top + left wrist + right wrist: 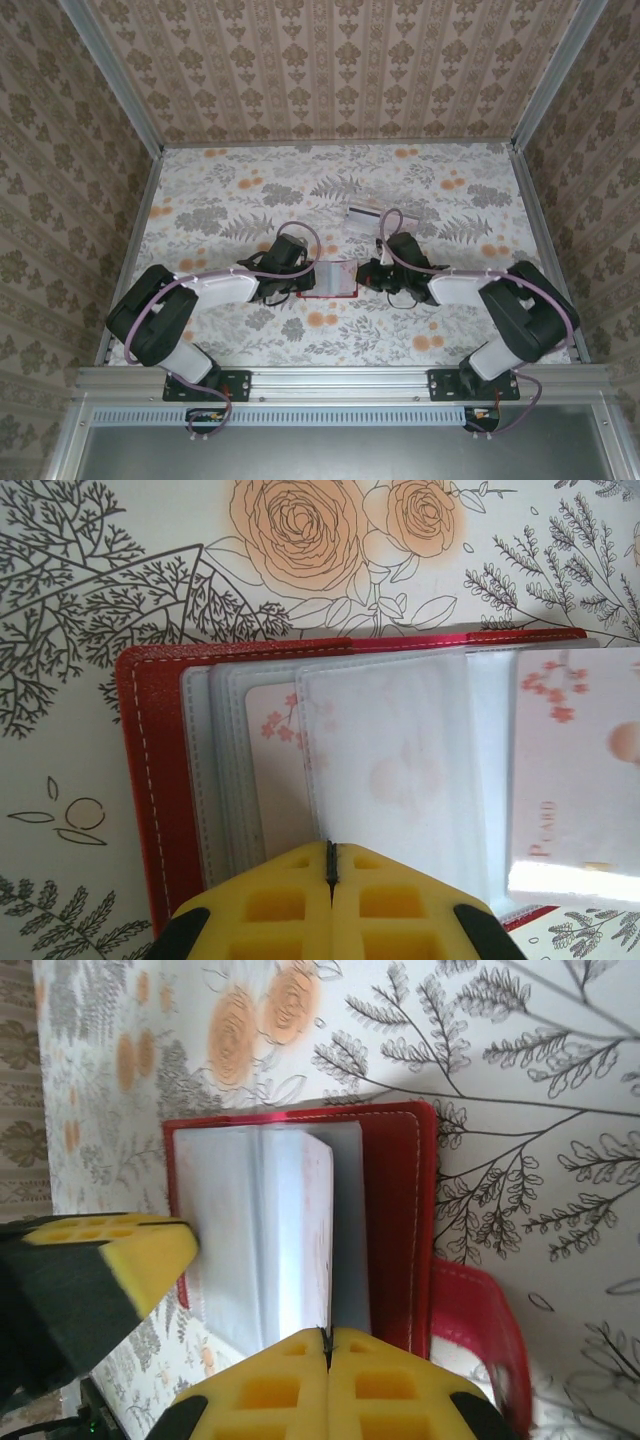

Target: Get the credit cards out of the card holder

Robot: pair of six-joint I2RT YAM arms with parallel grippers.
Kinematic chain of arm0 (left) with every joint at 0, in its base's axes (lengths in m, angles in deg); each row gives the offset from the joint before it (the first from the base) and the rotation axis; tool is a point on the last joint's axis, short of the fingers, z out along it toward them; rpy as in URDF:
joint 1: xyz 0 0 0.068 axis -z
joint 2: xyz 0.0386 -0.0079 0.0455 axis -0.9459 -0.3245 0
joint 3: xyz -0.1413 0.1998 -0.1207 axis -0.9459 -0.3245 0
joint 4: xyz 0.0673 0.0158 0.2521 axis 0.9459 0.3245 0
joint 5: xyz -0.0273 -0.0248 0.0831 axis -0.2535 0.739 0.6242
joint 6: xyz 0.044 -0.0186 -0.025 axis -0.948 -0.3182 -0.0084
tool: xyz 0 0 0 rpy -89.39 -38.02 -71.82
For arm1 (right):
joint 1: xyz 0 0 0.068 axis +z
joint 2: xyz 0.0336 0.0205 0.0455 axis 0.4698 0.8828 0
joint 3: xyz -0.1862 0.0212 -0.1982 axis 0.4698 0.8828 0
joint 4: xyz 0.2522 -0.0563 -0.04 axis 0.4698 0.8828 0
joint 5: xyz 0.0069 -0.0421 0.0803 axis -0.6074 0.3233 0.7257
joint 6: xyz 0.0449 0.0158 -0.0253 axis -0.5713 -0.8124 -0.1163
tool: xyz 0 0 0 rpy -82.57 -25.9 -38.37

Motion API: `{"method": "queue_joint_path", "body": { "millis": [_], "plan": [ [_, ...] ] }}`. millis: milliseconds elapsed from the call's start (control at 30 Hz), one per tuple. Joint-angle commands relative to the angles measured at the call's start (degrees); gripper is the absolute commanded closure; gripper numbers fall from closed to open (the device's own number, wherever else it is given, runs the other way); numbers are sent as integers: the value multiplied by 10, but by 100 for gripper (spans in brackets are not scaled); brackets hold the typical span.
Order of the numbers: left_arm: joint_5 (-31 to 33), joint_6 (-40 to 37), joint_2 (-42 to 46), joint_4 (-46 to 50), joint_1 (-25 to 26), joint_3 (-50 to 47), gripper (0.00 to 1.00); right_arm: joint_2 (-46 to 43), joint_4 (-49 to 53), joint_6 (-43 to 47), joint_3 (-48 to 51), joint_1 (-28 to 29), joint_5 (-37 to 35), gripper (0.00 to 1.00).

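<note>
**Card holder open; both hands clamped on its leaves**

The red card holder [335, 270] lies open at the centre of the tabletop [230, 190]. The left hand [330, 865], at its 9 o'clock, is closed on the edge of a clear pocket leaf. The right hand [327, 1350], at its 3 o'clock, is closed on an upright pale leaf; whether this is a sleeve or a card cannot be told. A striped credit card [364, 213] lies apart at the holder's 1 o'clock. A flowered credit card [575, 770] shows among the leaves.

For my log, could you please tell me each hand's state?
Left hand: closed, pinching a clear sleeve of the card holder.
Right hand: closed on its pale leaf; card or sleeve unclear.
</note>
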Motion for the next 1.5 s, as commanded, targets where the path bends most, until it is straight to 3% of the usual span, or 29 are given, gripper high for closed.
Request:
{"method": "queue_joint_path", "body": {
  "millis": [0,167,300,367,433,500,633,767,967,1133,1233,1467],
  "plan": [
    [4,-3,7,52,1,1,100,-75,80,38,-3,-3,5,100],
    [-9,-5,46,55,3,13,100,-185,222,103,-48,-1,-36,100],
    [-1,-9,105,66,9,28,83,-264,344,191,-102,9,-127,100],
    [4,-15,137,67,11,27,69,-284,388,237,-133,12,-163,100],
    [14,-19,173,70,12,20,40,-290,423,289,-165,15,-195,100],
    [26,-19,209,69,12,6,22,-288,441,337,-188,17,-223,100],
    [37,-12,291,50,11,-40,3,-271,466,431,-232,29,-269,100],
    [54,-14,371,37,10,-89,0,-241,478,578,-258,48,-293,100],
    [65,-16,458,48,7,-142,0,-162,516,754,-313,76,-415,100],
    [64,-14,534,74,6,-172,0,-116,419,900,-271,73,-501,100],
    [65,-7,581,89,6,-191,0,-103,390,927,-258,55,-481,100],
    [77,0,644,114,5,-215,0,-22,447,915,-320,1,-434,100]
  ]
}}
